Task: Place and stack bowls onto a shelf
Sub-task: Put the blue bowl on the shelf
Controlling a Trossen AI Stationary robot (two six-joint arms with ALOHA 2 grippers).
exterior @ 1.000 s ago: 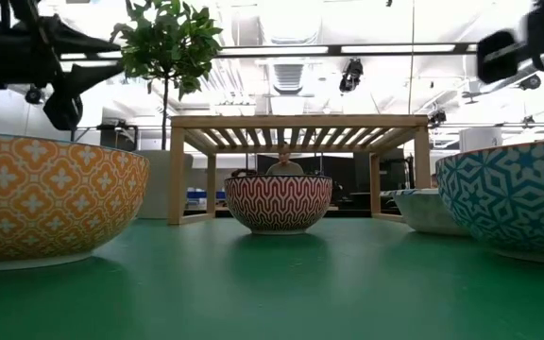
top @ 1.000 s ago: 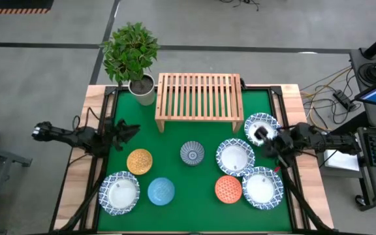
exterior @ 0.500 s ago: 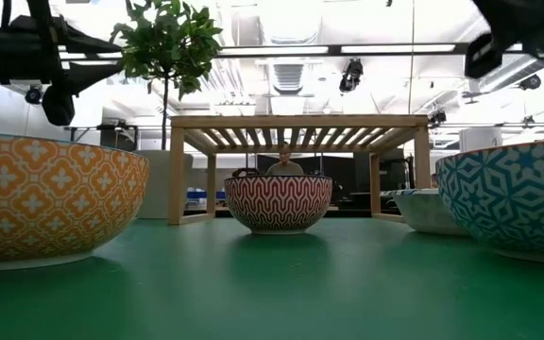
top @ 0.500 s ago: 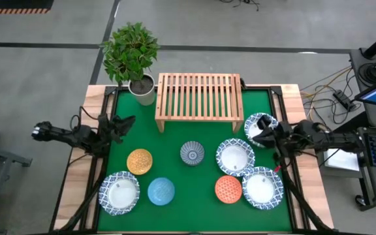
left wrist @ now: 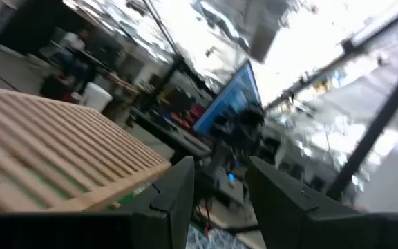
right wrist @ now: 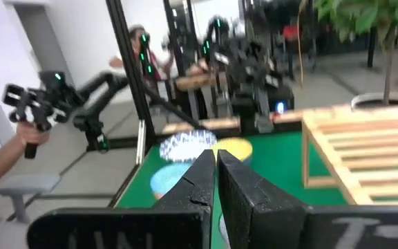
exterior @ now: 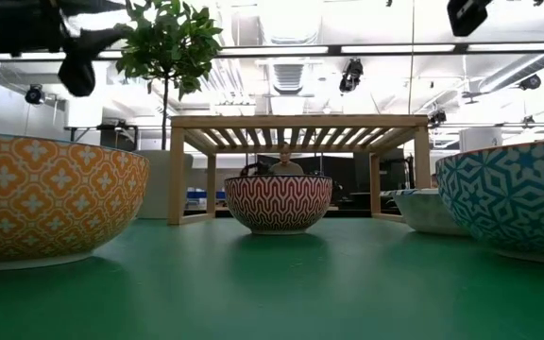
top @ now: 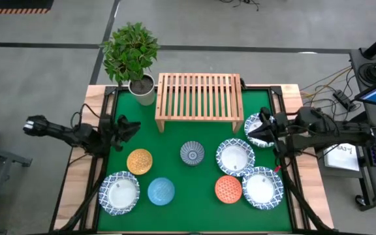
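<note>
The light-wood slatted shelf [top: 199, 96] stands at the table's far middle, with nothing on it. Four wide white blue-rimmed bowls rest on the green mat: near left [top: 118, 193], far right [top: 258, 119], right of centre [top: 234, 157], near right [top: 262, 187]. The small bowls are yellow-orange [top: 140, 161], light blue [top: 161, 190], blue-patterned [top: 192, 153] and orange-red [top: 228, 188]. My left gripper [top: 128, 125] is open and empty above the mat's left edge. My right gripper [top: 262, 126] is shut and empty, high above the far-right bowl; it also shows in the low view [exterior: 466, 14].
A potted plant [top: 134, 55] in a white pot stands at the far left corner beside the shelf. Black frame bars run along both table sides. Bare mat [top: 175, 134] lies between the shelf and the bowls. A person holding a controller [right wrist: 30, 114] shows beyond the table.
Both grippers have risen. My right gripper has gone up from over the far-right bowl and a little toward the table's far edge. My left gripper has gone up over the mat's left edge. No bowl has moved.
</note>
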